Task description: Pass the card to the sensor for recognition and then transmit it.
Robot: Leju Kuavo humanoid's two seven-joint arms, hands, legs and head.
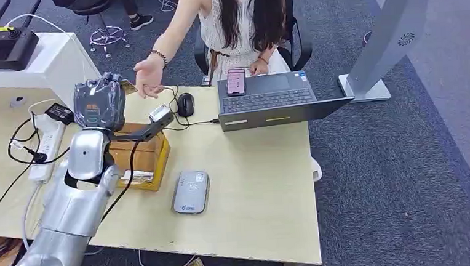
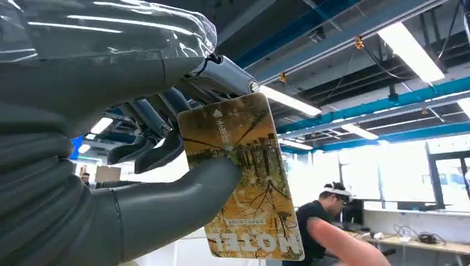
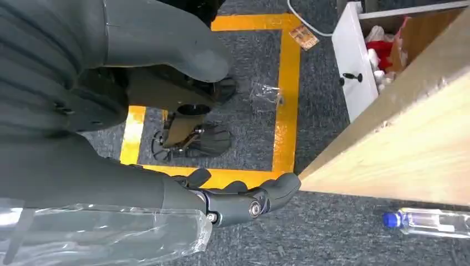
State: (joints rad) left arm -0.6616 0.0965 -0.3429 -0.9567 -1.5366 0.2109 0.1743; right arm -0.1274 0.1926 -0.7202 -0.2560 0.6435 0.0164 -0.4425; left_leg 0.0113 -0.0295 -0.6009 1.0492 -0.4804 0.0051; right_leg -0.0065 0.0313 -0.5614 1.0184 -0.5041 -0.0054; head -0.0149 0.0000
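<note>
One card (image 2: 242, 177) pinched between thumb and fingers of left robot hand (image 2: 111, 166), near person's palm (image 1: 149, 76).

The left arm reaches up and forward, its left hand (image 1: 99, 102) raised, thumb and fingers (image 2: 148, 145) pinching the card (image 2: 242, 178). The right hand (image 3: 166, 188) hangs low, pointed at the floor, fingers open, nearly straight and holding nothing

I see silver jointed left arm (image 1: 70, 198) | black cable along it | left hand (image 1: 99, 103) grey, clear plastic wrap behind fingers | right hand (image 3: 166, 183) alike
</note>
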